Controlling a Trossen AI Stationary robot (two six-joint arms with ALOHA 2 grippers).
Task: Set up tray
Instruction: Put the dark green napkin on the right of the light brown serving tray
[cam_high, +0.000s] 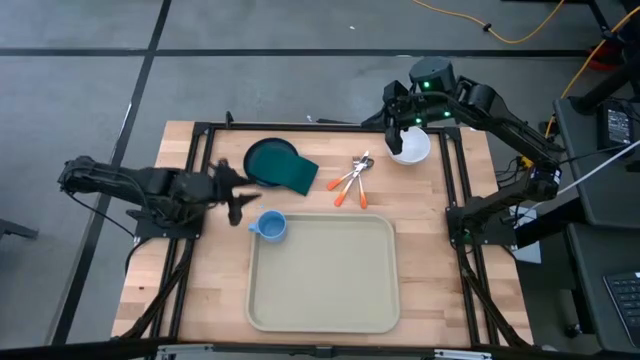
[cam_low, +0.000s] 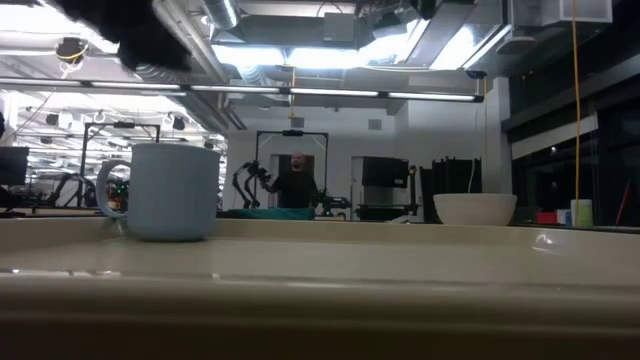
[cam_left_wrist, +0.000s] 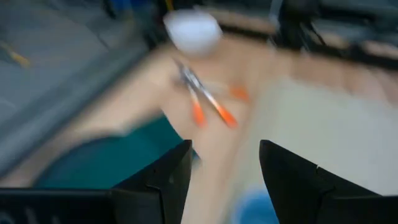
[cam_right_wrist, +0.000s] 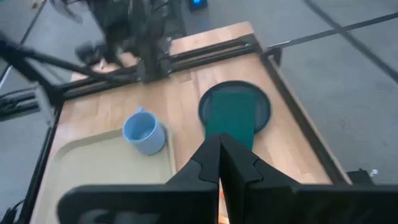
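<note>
Nearest the low camera runs the cream rim of the tray (cam_low: 320, 262), a large beige rectangular plastic tray (cam_high: 322, 275) with rounded corners and a low raised edge. It lies on the wooden table (cam_high: 200, 290), at the near middle, between the two arm frames.

At the left, the left arm reaches in well above the table's edge, stretched out nearly flat. Its fingers (cam_high: 236, 196) are spread apart and hold nothing; they hang well above the height of the light blue mug (cam_high: 270, 225), which stands in the tray's far left corner. Past the fingers lies a dark teal plate (cam_high: 267, 160) with a dark green napkin (cam_high: 296, 174) partly on it.

Toward the middle, utensils with orange handles (cam_high: 350, 182) lie on the wood. Farther right sits a white bowl (cam_high: 410, 146). The right arm is folded back at the far right corner, its fingers (cam_right_wrist: 219, 163) pressed together on nothing, poised above the bowl.
</note>
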